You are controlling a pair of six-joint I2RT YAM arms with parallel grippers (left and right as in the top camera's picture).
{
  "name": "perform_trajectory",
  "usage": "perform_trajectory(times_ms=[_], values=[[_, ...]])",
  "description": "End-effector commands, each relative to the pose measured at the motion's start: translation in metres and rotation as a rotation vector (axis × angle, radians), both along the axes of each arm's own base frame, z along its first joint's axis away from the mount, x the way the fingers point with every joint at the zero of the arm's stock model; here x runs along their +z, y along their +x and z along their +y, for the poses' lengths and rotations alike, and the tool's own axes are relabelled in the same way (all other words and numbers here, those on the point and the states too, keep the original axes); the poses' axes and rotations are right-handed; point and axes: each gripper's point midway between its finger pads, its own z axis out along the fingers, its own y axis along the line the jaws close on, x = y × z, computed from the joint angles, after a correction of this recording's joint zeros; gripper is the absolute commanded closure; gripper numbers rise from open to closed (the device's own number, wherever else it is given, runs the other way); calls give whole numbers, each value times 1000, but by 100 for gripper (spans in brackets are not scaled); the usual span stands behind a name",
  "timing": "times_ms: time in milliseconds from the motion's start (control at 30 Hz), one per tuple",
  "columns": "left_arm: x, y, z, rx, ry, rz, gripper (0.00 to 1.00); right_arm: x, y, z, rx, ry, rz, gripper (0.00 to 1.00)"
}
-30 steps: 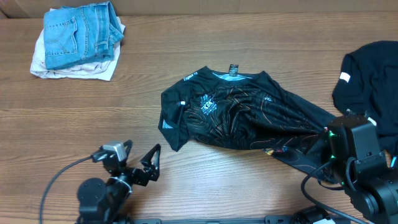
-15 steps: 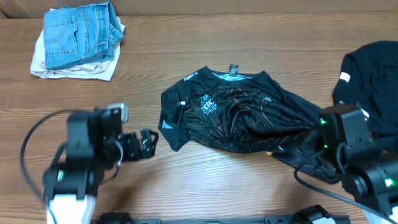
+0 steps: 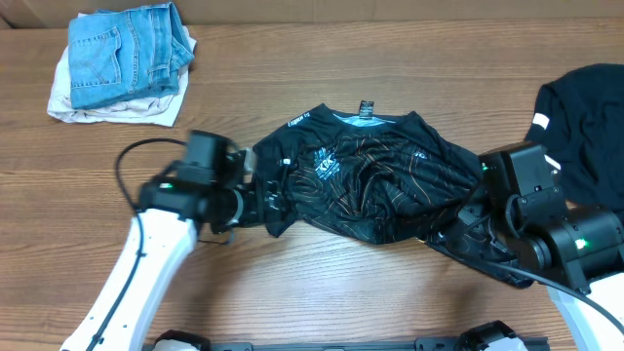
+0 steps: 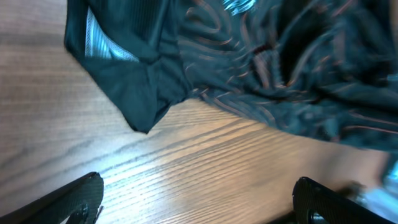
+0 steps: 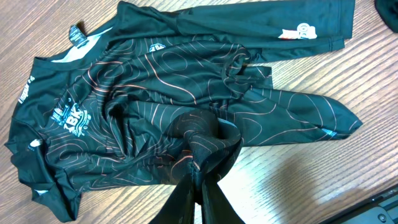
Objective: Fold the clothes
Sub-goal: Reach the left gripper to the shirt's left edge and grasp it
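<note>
The black jersey (image 3: 370, 180) with orange contour lines lies crumpled at mid-table, collar toward the far side. My left gripper (image 3: 261, 199) is open at the jersey's left sleeve corner. In the left wrist view its fingers (image 4: 199, 204) are spread wide over bare wood, with the jersey (image 4: 249, 68) just beyond them and nothing between them. My right gripper (image 3: 466, 216) is at the jersey's right side. In the right wrist view it (image 5: 198, 182) is shut on a pinched bunch of the jersey (image 5: 143, 99).
Folded blue jeans (image 3: 127, 49) sit on a white cloth at the far left corner. Another black garment (image 3: 585, 127) lies at the right edge. The table's front edge is close behind both arms.
My left arm has swung from the front left up and right to the jersey's left sleeve. My right arm has shifted left with the fabric, bunching the jersey's right side.
</note>
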Motion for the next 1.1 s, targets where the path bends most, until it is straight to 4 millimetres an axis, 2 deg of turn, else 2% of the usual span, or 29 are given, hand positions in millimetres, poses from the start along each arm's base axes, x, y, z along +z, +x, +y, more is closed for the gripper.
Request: perform_trajectory(times_ms=[0,200,433,567,700,800,933,1067], values=[[-13,13,10,189,192,3,0,10,4,-2,-11,-2,-41,93],[-35,29,-7,165,180,11,0,8,-2,-4,-11,-11,-15,93],[-40,54,-24,161,120,-49,0,8,0,-3,-11,-9,-21,93],[-52,54,-11,211,201,-34,3,9,1,-3,-11,-6,-28,93],[-83,48,-5,225,264,56,6,9,1,-3,-11,-7,-28,93],[-95,49,-5,223,276,78,11,9,1,-3,-11,-6,-28,93],[-106,51,-3,224,300,85,12,9,1,-3,-10,-7,-27,93],[-106,56,1,220,330,59,13,9,1,-3,3,-13,-27,93]])
